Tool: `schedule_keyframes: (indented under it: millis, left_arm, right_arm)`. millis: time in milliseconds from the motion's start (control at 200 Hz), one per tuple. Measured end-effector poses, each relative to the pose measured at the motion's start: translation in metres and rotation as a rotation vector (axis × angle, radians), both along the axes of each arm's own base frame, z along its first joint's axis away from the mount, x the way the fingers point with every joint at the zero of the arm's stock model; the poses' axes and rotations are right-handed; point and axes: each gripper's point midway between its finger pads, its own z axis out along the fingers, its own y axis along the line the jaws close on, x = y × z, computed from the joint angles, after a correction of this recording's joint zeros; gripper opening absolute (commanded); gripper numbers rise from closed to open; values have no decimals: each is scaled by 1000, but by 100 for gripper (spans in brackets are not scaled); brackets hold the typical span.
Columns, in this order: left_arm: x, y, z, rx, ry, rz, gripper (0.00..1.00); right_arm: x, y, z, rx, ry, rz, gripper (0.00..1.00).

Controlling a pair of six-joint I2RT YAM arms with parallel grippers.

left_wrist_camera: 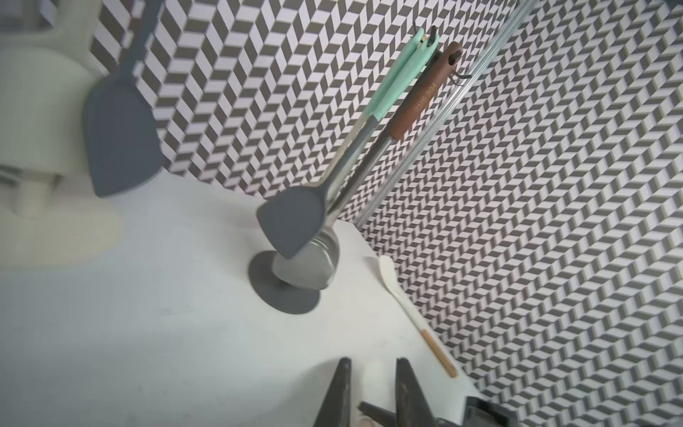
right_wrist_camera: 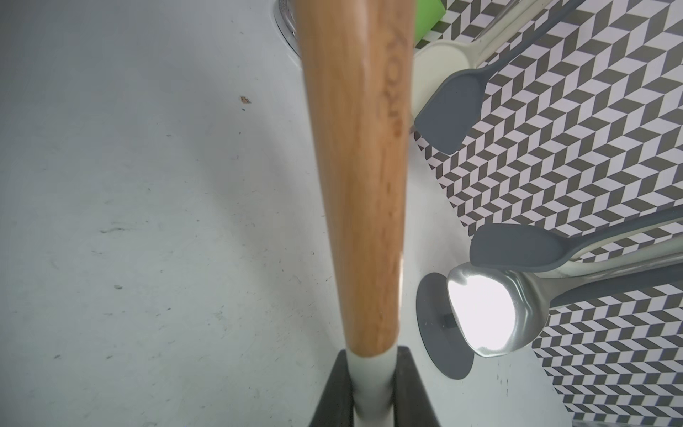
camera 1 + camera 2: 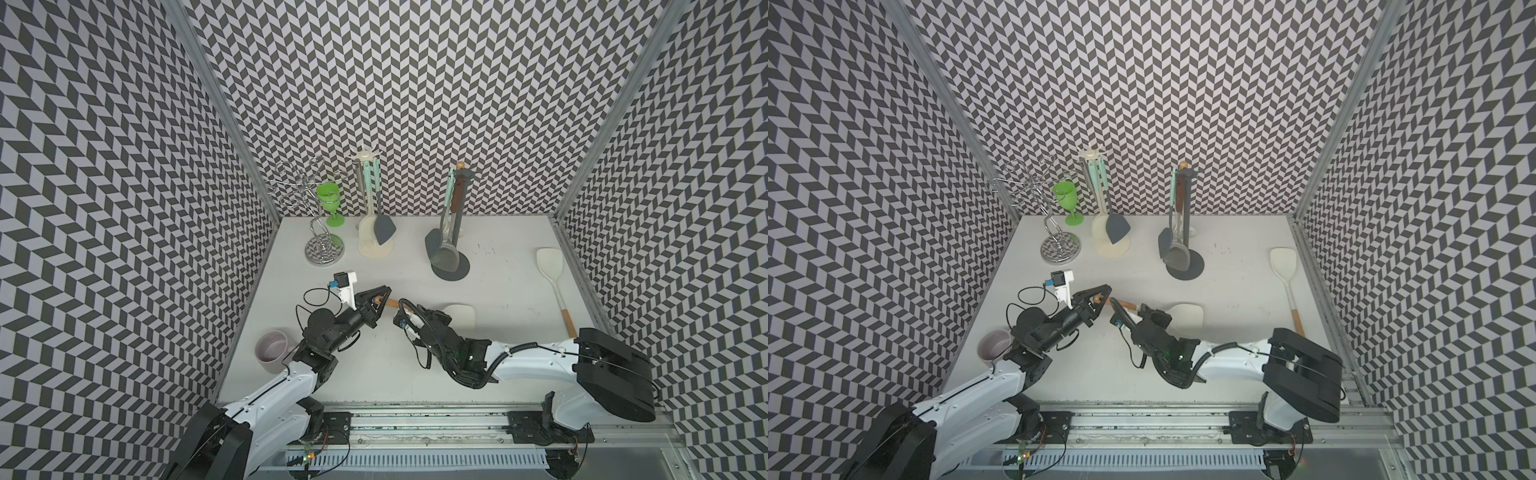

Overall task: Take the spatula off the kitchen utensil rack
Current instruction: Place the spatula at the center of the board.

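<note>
The spatula (image 3: 461,313) — cream blade, wooden handle — is roughly level, off the cream rack (image 3: 380,252) and the dark rack (image 3: 451,275).

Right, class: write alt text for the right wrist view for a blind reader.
The right tool grips a spatula at the pale neck next to its wooden handle, over a white table. Nearby, grey and steel utensils hang on a rack.
</note>
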Motion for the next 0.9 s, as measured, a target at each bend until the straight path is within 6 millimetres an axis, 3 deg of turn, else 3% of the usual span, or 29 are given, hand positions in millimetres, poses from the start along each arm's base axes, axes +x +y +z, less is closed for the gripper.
schedule_keyframes:
  millis: [125,305,581,901]
  left_arm:
    - [0,0,0,2,-1,-1,0]
    - [-1,0,0,2,-4,-2,0]
    - [-5,7,4,-17,-23,28,0]
    - [-1,21,23,-80,-58,118,0]
  right_arm:
    - [1,0,-2,3,5,-9,1]
    - [2,1,2,47,16,-31,61]
    - [-6,-2,27,241,117,-68,99]
    - [-14,-19,105,803,405,-167,100]
